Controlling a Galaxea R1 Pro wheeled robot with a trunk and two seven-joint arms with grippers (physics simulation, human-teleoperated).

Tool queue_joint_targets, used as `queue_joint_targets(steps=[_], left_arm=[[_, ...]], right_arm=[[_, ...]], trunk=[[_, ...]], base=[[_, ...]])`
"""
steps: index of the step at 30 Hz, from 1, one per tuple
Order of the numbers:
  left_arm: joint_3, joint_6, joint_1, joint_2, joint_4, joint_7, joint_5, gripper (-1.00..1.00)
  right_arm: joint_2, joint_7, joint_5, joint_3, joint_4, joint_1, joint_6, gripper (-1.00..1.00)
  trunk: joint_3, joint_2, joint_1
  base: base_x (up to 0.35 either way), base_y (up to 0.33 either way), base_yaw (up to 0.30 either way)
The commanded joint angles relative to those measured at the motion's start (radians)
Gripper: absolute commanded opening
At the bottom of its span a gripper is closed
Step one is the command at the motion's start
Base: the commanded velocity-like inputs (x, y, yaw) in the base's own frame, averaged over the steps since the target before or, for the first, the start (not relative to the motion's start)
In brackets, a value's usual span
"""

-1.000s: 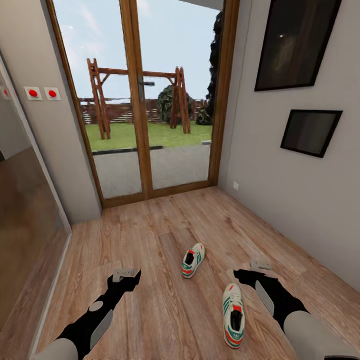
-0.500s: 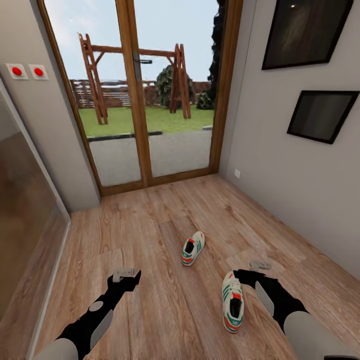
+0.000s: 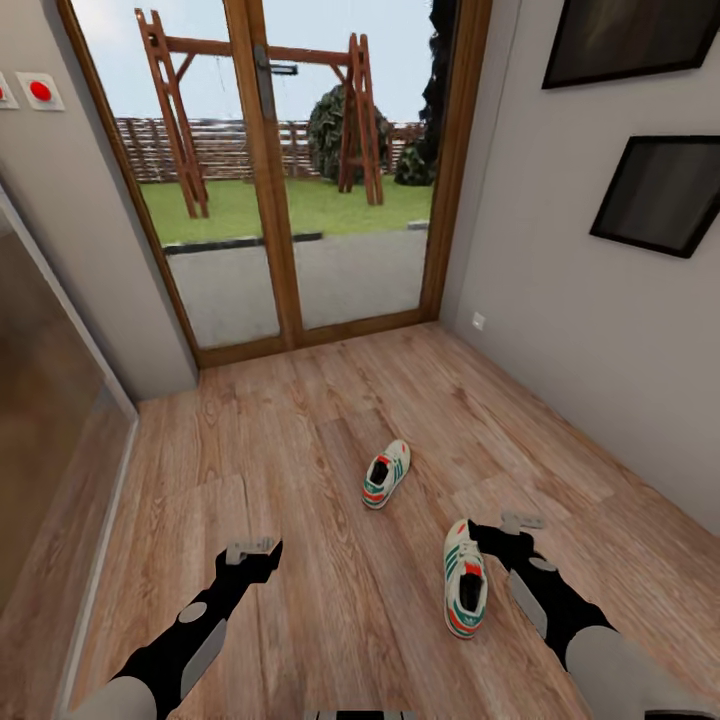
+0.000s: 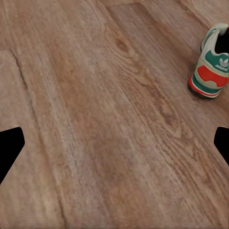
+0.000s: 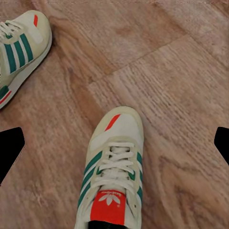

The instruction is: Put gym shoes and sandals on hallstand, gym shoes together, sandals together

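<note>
Both pairs of jaws stand open and empty: each wrist view shows dark finger tips at the frame's sides with nothing gripped between them. The right gripper (image 3: 522, 521) hangs just beside the near shoe (image 3: 465, 589), almost over its toe; its wrist view looks down on that shoe's laces and red tongue tab, with the far shoe (image 3: 386, 473) just ahead and to the side. The left gripper (image 3: 250, 548) hangs over bare planks, well apart from both shoes; its wrist view catches a shoe's red heel (image 4: 210, 62) off to one side.

By my reading the step in hand is the approach to the first shoe, nothing yet lifted. Next the right jaws need to centre over the near shoe, come down and straddle its sides.

Room is ample: open floor all round both shoes, the right wall (image 3: 600, 330) and glass door (image 3: 290, 200) well away. No sandals or rack are in sight from here.
</note>
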State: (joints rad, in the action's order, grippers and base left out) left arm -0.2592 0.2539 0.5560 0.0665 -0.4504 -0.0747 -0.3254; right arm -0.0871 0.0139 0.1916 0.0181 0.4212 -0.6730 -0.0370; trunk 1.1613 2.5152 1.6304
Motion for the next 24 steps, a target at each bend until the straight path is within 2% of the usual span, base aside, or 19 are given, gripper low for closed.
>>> queue_joint_targets(steps=[1, 5, 9, 13, 24], left_arm=[[-0.006, 0.004, 0.001, 0.001, 0.001, -0.002, -0.011, 1.00], [-0.006, 0.004, 0.001, 0.001, 0.001, -0.002, -0.011, 1.00], [-0.006, 0.004, 0.001, 0.001, 0.001, -0.002, -0.011, 1.00], [-0.006, 0.004, 0.001, 0.001, 0.001, -0.002, -0.011, 1.00], [-0.006, 0.004, 0.001, 0.001, 0.001, -0.002, -0.011, 1.00]], right_arm=[[0.004, 0.001, 0.006, 0.002, -0.010, -0.001, -0.051, 1.00], [0.016, 0.001, 0.004, 0.003, -0.031, -0.001, -0.104, 1.00], [0.022, 0.001, 0.003, 0.003, -0.040, 0.000, -0.119, 1.00], [0.024, 0.001, 0.003, 0.003, -0.043, -0.001, -0.122, 1.00], [0.024, 0.001, 0.003, 0.002, -0.044, -0.001, -0.123, 1.00]], trunk=[[0.006, 0.001, 0.000], [0.028, 0.002, 0.002], [0.046, 0.002, 0.003], [0.047, 0.002, 0.003], [0.095, 0.005, 0.008]], base=[[0.000, 0.000, 0.000], [0.000, 0.000, 0.000], [0.000, 0.000, 0.000], [0.000, 0.000, 0.000], [0.000, 0.000, 0.048]])
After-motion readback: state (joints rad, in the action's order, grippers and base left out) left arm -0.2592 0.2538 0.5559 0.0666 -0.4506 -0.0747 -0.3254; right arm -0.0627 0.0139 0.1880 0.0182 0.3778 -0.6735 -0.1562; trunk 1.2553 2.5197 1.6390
